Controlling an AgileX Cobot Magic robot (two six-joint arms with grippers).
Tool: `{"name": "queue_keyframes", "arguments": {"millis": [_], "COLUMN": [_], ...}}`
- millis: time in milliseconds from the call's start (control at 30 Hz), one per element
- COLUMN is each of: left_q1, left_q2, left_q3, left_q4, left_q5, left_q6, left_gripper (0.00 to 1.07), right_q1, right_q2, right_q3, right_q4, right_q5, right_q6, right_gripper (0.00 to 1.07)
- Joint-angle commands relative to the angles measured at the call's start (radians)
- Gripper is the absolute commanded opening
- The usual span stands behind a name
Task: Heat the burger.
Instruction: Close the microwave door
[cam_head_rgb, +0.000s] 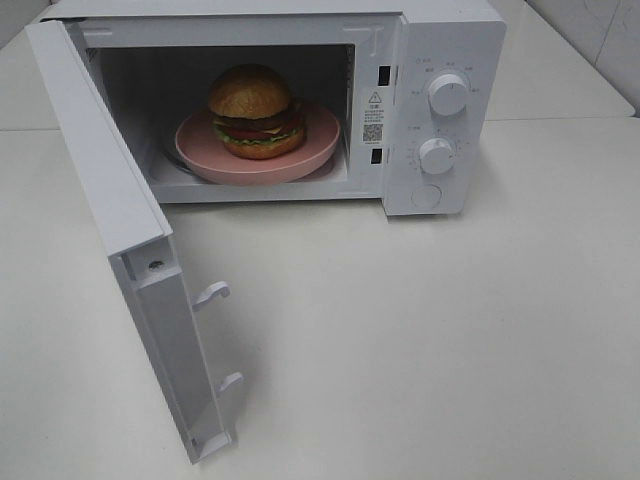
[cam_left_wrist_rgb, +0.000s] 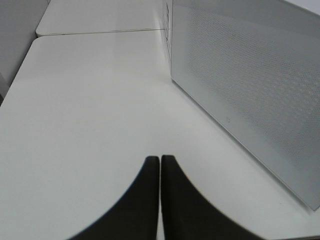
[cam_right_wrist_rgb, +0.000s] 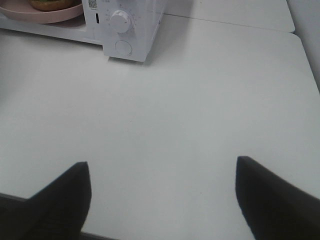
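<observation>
One burger sits on one pink plate inside the microwave cavity. One door stands swung out leftward, its free edge carrying two latch hooks. Two dials occupy the control panel. Left gripper: fingers pressed together, empty. Right gripper: spread wide, empty, over the table, well apart from the microwave.

Left hand pressed closed; right hand spread wide, empty.
</observation>
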Motion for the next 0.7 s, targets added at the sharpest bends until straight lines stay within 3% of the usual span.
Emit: {"name": "queue_keyframes", "arguments": {"millis": [33, 200, 567, 700], "left_q1": [-0.005, -0.005, -0.005, -0.005], "left_q2": [-0.016, -0.016, 0.063, 0.218], "left_q3": [0.003, -0.011, -0.001, -0.001], "left_q4": [-0.021, -0.034, -0.088, -0.102], "left_q5": [-0.011, -0.029, -0.301, -0.362], "left_q6": [0.0, 0.003, 0.005, 0.066], "left_gripper": [0.0, 0.0, 0.0, 0.0], "right_q1": [-0.005, -0.005, -0.005, -0.005], "right_q2": [-0.031, -0.031, -0.031, -0.031], "right_q3": [0.004, 0.027, 0.041, 0.041], "right_q4": [0.002, 0.014, 0.02, 0.019], "right_q5": [-0.017, -0.069, -0.098, -0.098], "right_q6": [-0.017, -0.019, -0.026, -0.026], "right_gripper": [0.73, 0.73, 0.73, 0.73]}}
